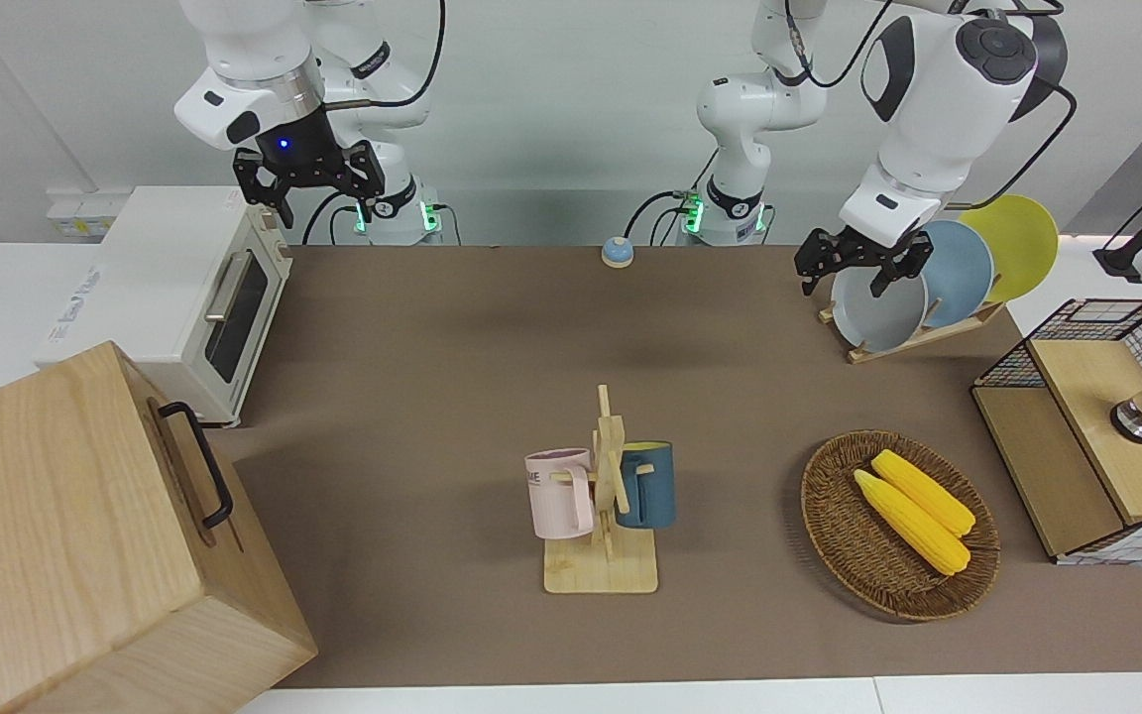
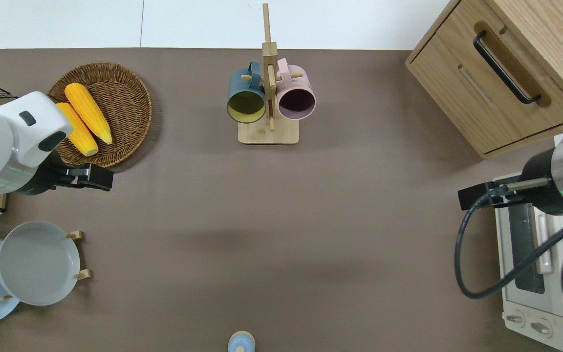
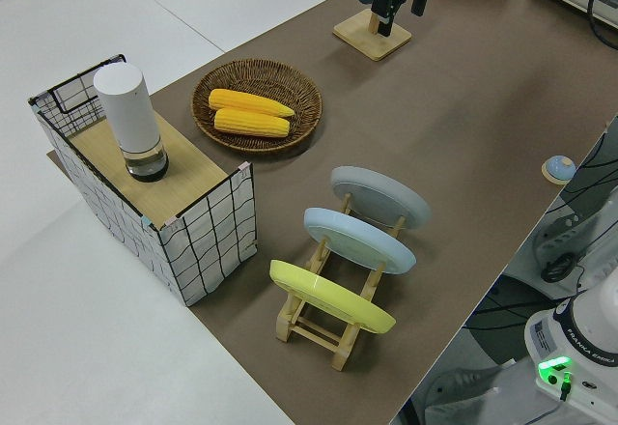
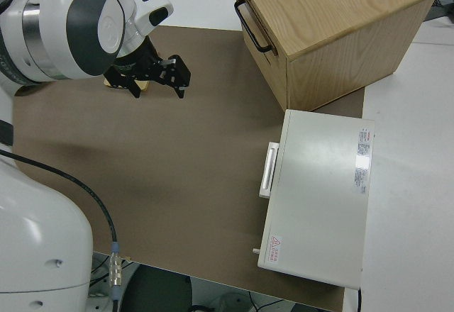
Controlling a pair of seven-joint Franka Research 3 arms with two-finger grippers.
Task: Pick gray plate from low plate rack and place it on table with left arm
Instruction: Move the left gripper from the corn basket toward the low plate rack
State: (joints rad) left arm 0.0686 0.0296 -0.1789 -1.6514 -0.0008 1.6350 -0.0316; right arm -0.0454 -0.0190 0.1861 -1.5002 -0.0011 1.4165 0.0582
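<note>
Front view: the left claw (image 1: 860, 266) hangs with its fingers spread wide, grasping nothing, just at the top rim of the gray plate (image 1: 878, 309). That plate leans in the low plate rack (image 1: 913, 337) on the desk (image 1: 452, 397), with a sky-blue plate (image 1: 960, 273) and a yellow plate (image 1: 1017, 243) in the slots beside it. The right arm is parked, its claw (image 1: 306, 183) released.

Overhead view: the left claw (image 2: 83, 177) is over bare desk between the gray plate (image 2: 37, 262) and a wicker basket (image 2: 125, 105) of corn.

Left side view: the gray plate (image 3: 379, 196) stands in the rack's end slot.

Gray plate (image 2: 37, 261) in low plate rack (image 3: 333, 324), nearest slot to robots
</note>
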